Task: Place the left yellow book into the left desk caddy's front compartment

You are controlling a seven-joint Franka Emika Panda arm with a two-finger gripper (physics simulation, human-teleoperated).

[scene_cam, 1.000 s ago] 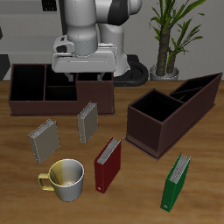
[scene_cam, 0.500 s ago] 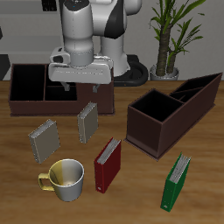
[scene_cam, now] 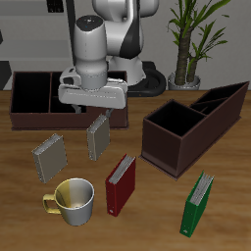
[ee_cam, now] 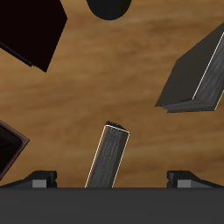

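Note:
The left yellow book (scene_cam: 98, 139) stands on edge near the table's middle, with a dull yellowish-grey cover; it also shows in the wrist view (ee_cam: 109, 157). My gripper (scene_cam: 93, 111) hangs open just above it, holding nothing. In the wrist view the gripper (ee_cam: 112, 180) has the book between its two fingertips (ee_cam: 39, 179), without touching it. The left desk caddy (scene_cam: 181, 142) is a long dark-brown box beside the book. Its front compartment (scene_cam: 222, 101) is the square, deep section. The other yellow book (scene_cam: 47, 157) stands farther from the caddy and shows in the wrist view (ee_cam: 197, 79).
A wider dark-brown three-section box (scene_cam: 39, 113) stands at the back behind my gripper. A red book (scene_cam: 120, 183), a green book (scene_cam: 199, 204) and a white and yellow mug (scene_cam: 75, 199) stand near the front edge. A potted plant (scene_cam: 191, 39) is at the back.
My gripper has come down and moved toward the table's front, from above the wide box to just over the left yellow book. The books and caddies have not moved.

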